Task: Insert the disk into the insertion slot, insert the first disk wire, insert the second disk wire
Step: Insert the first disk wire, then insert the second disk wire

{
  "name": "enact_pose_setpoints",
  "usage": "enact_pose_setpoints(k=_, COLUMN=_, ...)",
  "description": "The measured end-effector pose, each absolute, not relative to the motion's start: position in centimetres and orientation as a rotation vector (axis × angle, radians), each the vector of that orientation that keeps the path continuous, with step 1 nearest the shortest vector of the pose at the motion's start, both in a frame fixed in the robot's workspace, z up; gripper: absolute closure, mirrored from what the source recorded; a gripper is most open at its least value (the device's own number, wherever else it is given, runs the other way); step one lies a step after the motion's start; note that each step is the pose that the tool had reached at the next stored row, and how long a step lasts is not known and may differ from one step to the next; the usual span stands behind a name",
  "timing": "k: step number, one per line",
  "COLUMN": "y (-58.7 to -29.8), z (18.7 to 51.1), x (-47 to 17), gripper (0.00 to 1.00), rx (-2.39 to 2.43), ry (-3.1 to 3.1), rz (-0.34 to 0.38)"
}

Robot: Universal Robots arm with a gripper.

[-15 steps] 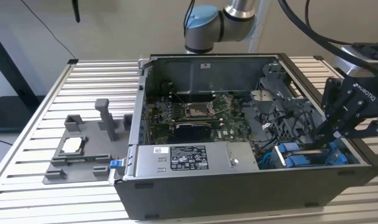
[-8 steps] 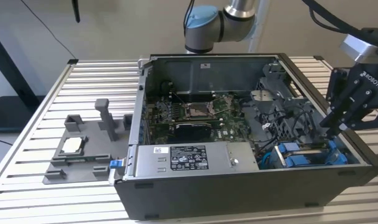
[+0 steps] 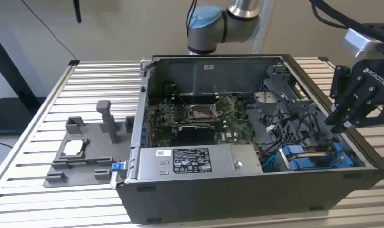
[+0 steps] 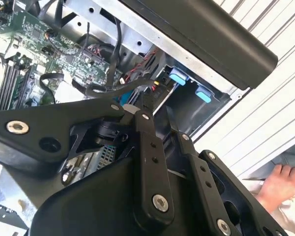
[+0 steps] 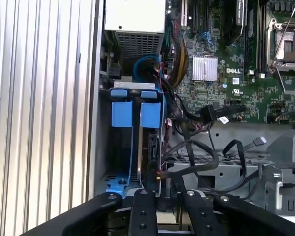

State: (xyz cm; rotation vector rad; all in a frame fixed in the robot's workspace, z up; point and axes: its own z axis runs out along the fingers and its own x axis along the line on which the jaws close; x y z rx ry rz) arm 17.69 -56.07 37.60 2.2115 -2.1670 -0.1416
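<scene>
Wire insertion is judged the step in hand; fine alignment is called for. In the exterior view, a fixture tray (image 3: 84,166) is seen lower left; the insertion slot (image 3: 313,157), lower right inside the case (image 3: 242,199), is laid lengthwise left to right. Above it the end effector (image 3: 339,127) appears, in the first wrist view, part open, with no wire between its fingers.

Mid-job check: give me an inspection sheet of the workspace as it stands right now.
Surface: slatted metal table carrying the open computer case.
Job's things: insertion slot, blue-railed, in the case's near corner on the exterior view's right.
Clutter: grey fixture tray on the table beside the case.
Grippers: gripper hovers over the case, close to the slot.
Cables: loose black cables beside the slot.
Surroundings: a person's hand near the table.
</scene>
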Motion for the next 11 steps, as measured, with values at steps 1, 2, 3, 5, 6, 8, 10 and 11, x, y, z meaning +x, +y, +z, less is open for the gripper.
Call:
enact_pose_setpoints(k=1, y=-55.9, z=37.6, x=17.6, gripper=0.73, rx=2.214, ry=-2.169, rz=-0.137)
enact_pose_setpoints(k=2, y=-55.7, z=37.6, x=17.5, gripper=0.73, rx=2.216, ry=-2.171, rz=-0.132)
enact_pose_setpoints(k=3, y=-55.6, z=37.7, x=17.4, gripper=0.73, rx=2.219, ry=-2.174, rz=-0.127)
enact_pose_setpoints(k=5, y=-55.2, z=37.7, x=17.2, gripper=0.73, rx=2.223, ry=-2.178, rz=-0.118)
enact_pose_setpoints(k=6, y=-55.1, z=37.7, x=17.0, gripper=0.73, rx=2.226, ry=-2.180, rz=-0.113)
enact_pose_setpoints(k=8, y=-54.8, z=37.7, x=16.7, gripper=0.73, rx=2.229, ry=-2.185, rz=-0.105)
enact_pose_setpoints(k=10, y=-54.5, z=37.7, x=16.3, gripper=0.73, rx=2.231, ry=-2.188, rz=-0.099)
enact_pose_setpoints(k=11, y=-54.4, z=37.7, x=16.2, gripper=0.73, rx=2.232, ry=-2.189, rz=-0.097)
